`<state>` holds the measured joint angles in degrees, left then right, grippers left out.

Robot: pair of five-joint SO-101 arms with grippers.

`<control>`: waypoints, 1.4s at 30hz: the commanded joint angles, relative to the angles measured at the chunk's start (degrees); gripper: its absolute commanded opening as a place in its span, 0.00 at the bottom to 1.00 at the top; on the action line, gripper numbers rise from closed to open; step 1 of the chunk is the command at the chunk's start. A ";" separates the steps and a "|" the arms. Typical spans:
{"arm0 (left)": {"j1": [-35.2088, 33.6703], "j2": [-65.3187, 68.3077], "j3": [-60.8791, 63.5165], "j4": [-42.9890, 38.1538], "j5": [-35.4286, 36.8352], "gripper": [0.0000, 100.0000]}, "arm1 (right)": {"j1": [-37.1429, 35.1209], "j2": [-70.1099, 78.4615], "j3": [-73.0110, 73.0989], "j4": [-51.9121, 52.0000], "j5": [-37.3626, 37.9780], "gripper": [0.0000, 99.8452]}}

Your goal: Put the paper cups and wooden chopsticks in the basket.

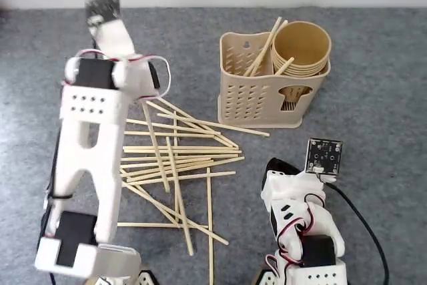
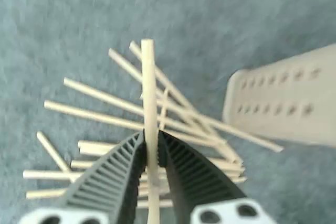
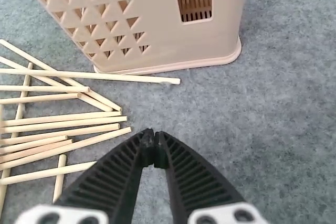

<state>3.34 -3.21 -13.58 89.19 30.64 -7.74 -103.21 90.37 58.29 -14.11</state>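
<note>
Right gripper (image 3: pixel 154 148), jaws closed on nothing, hangs above grey mat (image 3: pixel 273 108); beige basket (image 3: pixel 136 19) stands beyond, with loose chopsticks (image 3: pixel 63 129) scattered just beside its base.

chopstick pile (image 1: pixel 187 149): left ends hidden under left arm (image 1: pixel 87 138)
held chopstick (image 2: pixel 148 87): blurred, lower end cut by frame edge
basket (image 3: pixel 131 24): top cut off in right wrist view, blurred corner in left wrist view
paper cups (image 1: pixel 301 45): nested, count can't be told
</note>
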 commanded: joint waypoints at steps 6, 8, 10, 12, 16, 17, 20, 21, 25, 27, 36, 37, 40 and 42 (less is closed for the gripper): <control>0.62 -0.88 -21.41 -2.29 0.53 0.01 | -0.04 -0.31 -0.44 -1.27 -0.62 0.01; 0.70 0.35 -26.15 -4.31 0.62 0.01 | -0.04 -0.31 -0.44 -1.27 -0.62 0.01; 2.02 1.32 -30.90 -5.98 0.62 0.01 | -0.04 -0.31 -0.44 -1.27 -0.62 0.01; 3.52 1.93 -35.74 -7.21 0.62 0.01 | -0.04 -0.31 -0.44 -1.27 -0.62 0.01; 7.91 2.64 -43.56 -10.11 2.37 0.01 | -0.04 -0.31 -0.44 -1.27 -0.62 0.01; 8.79 2.81 -44.88 -11.16 2.90 0.01 | -0.04 -0.31 -0.44 -1.27 -0.62 0.01; 11.08 3.34 -46.64 -15.03 3.34 0.01 | -0.04 -0.31 -0.44 -1.27 -0.62 0.01; 11.87 3.78 -46.64 -16.18 3.43 0.01 | -0.04 -0.31 -0.44 -1.27 -0.62 0.01; 15.74 8.00 -46.64 -18.20 3.43 0.01 | -0.04 -0.31 -0.44 -1.27 -0.62 0.01; 16.79 10.99 -46.64 -20.04 3.43 0.01 | -0.04 -0.31 -0.44 -1.27 -0.62 0.01; 16.62 24.79 -46.99 -35.08 1.67 0.01 | -0.04 -0.31 -0.35 -1.27 -0.62 0.01; 16.62 25.85 -46.81 -35.69 -0.09 0.01 | -0.04 -0.31 -0.35 -1.27 -0.62 0.01; 16.97 28.66 -46.73 -35.16 -5.80 0.01 | -0.04 -0.31 -0.35 -1.27 -0.62 0.01; 16.35 29.71 -47.08 -34.46 -7.47 0.01 | -0.04 -0.31 -0.35 -1.27 -0.62 0.01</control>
<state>19.96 26.59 -58.07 55.43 26.33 -7.74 -103.21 90.37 58.29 -14.11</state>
